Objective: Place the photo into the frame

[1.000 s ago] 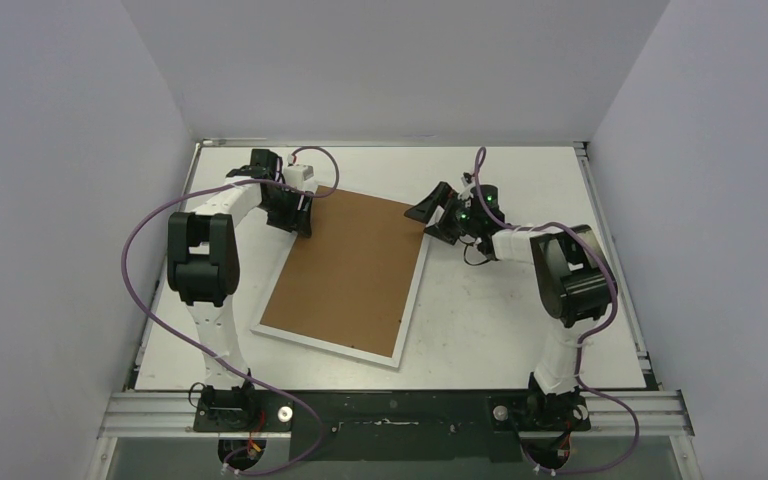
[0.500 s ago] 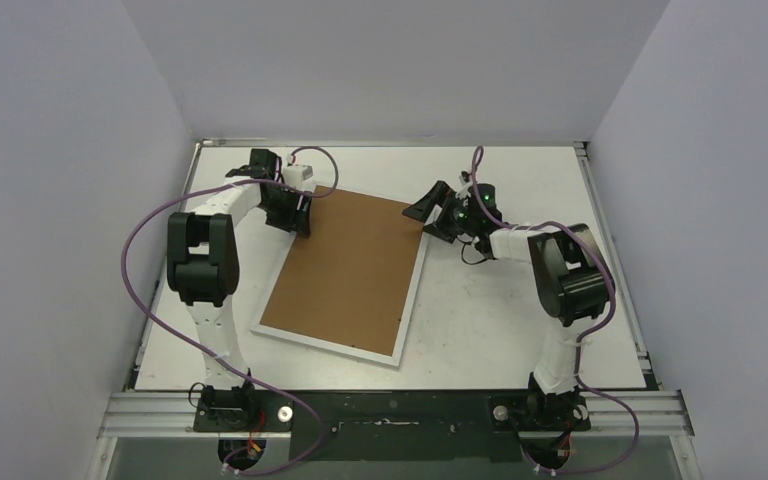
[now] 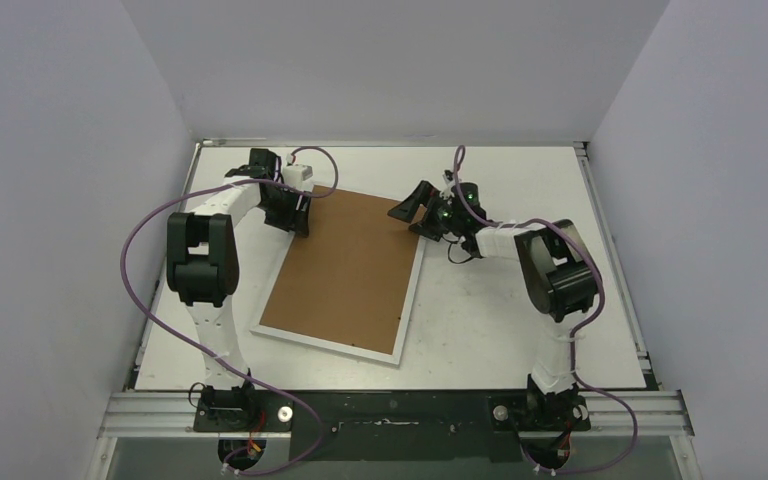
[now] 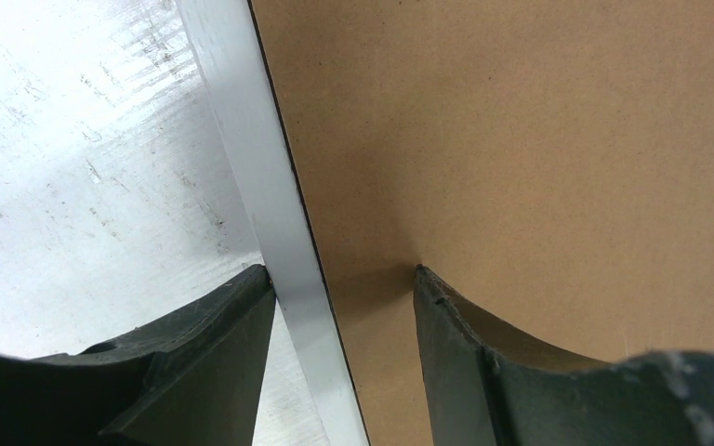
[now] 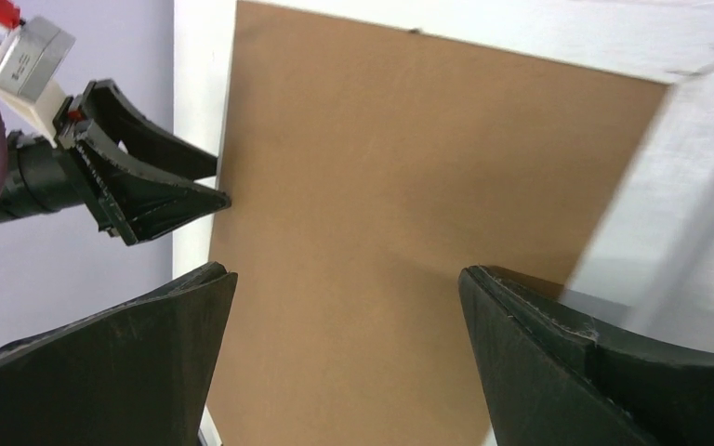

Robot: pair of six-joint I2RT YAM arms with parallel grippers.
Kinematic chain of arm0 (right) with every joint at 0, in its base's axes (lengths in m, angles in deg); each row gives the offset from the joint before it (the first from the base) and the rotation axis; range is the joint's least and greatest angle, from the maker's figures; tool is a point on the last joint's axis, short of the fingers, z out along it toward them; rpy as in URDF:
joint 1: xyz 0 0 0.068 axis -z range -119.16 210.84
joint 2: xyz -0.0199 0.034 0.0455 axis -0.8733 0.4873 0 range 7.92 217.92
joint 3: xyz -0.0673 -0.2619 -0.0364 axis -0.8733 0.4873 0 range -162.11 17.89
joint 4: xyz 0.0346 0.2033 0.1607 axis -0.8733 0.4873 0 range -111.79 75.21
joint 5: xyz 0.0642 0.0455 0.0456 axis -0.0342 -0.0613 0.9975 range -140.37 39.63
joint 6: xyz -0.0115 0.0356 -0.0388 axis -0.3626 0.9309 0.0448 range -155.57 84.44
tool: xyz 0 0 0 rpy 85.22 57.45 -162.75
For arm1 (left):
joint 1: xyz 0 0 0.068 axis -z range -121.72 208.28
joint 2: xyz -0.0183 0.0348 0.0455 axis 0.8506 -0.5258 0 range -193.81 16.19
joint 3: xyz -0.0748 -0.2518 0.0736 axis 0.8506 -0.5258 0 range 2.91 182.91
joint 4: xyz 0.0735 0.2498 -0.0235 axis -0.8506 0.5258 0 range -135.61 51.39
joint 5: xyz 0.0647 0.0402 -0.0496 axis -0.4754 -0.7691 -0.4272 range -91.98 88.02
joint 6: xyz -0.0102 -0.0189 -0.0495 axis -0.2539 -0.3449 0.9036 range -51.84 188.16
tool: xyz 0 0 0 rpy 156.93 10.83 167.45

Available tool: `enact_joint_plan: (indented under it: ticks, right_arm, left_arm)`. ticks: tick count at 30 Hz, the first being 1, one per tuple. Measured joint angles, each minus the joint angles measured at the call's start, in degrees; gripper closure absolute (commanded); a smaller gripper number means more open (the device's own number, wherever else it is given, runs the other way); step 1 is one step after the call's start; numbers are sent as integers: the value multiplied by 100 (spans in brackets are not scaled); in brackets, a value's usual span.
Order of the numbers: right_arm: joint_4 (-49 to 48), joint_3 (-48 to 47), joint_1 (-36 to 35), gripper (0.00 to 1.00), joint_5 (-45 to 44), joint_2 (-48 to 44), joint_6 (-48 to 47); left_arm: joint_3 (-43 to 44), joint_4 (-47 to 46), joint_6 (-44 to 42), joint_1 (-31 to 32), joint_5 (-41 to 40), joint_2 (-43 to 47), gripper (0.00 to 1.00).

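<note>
The left gripper is reaching down at the far left corner of the frame. Its jaws are half spread and straddling the left white rim. In the left wrist view one fingertip is sitting just outside the rim, over the surface. The other is resting on the brown backing, and nothing is pinched between them. The frame is lying flat, back side up, in the middle of the surface. Its long axis is running near to far and leaning, so the far end is pointing somewhat right. The right gripper is hovering over the frame's far right corner, jaws spread wide and holding nothing.
</note>
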Motion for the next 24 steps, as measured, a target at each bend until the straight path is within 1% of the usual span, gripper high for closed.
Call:
enact_joint_plan:
  ticks: [5,11,16,19,21,22,24]
  right_arm:
    - [-31,-146,-282,2,24,114,-4]
    - [-116,-166,-278,3,155,136,61]
    - [420,-664,-131,7,321,136,-46]
    - [957,-1491,92,9,219,155,-439]
    - [1213,-2190,232,9,17,254,-791]
    - [1285,-2553,278,10,-109,350,-975]
    - [1370,-3134,380,10,-356,577,-1298]
  left_arm:
    - [0,-2,-26,0,0,0,48]
    - [2,2,-31,0,2,0,48]
    - [76,118,-87,0,39,2,44]
    - [205,380,-249,7,103,2,38]
    - [367,748,-348,9,227,2,24]
    - [492,1003,-411,7,339,2,19]
    - [809,1526,-579,-4,553,4,13]
